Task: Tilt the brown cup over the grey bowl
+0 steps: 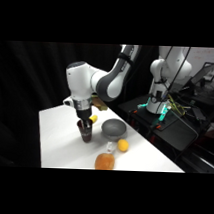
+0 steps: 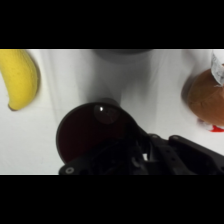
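Observation:
The brown cup (image 1: 86, 132) stands upright near the middle of the white table (image 1: 59, 138), just left of the grey bowl (image 1: 113, 128). My gripper (image 1: 85, 124) comes straight down onto the cup's rim and is shut on it. In the wrist view the cup's dark round opening (image 2: 90, 131) fills the lower middle, right against the black linkage of the gripper (image 2: 131, 148). The grey bowl's edge (image 2: 122, 53) shows at the top of that view, beyond the cup and apart from it.
A yellow banana (image 1: 93, 118) (image 2: 21, 77) lies behind the cup. A small yellow fruit (image 1: 123, 145) sits in front of the bowl. An orange-brown rounded thing (image 1: 105, 160) (image 2: 206, 98) rests at the table's near edge. A second robot (image 1: 163, 92) is off the table at the right.

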You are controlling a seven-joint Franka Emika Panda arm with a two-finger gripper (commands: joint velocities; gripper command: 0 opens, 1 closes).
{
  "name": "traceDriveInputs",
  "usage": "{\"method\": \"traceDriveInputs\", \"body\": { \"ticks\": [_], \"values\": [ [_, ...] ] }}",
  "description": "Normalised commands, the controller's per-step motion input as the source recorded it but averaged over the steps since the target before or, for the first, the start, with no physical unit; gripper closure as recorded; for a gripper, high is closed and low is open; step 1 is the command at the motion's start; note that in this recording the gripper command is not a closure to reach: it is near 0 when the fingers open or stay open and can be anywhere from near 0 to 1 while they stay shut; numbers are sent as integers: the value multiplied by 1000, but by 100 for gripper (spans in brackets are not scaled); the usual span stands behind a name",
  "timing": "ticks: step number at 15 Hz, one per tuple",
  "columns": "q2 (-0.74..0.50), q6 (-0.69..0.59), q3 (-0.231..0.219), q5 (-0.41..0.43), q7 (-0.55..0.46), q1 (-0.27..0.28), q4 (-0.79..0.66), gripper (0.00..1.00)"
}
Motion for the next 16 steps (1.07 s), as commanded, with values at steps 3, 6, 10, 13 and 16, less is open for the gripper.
{"method": "traceDriveInputs", "body": {
  "ticks": [3,6,10,13,16],
  "values": [
    [-108,-55,56,88,-69,-40,-16,0],
    [-373,-224,83,104,-157,-62,-130,0],
    [-659,-357,80,109,-243,-78,-187,0],
    [-654,-376,27,11,-144,-29,-125,0],
    [-468,-337,5,-40,-5,-11,-24,0]
  ]
}}
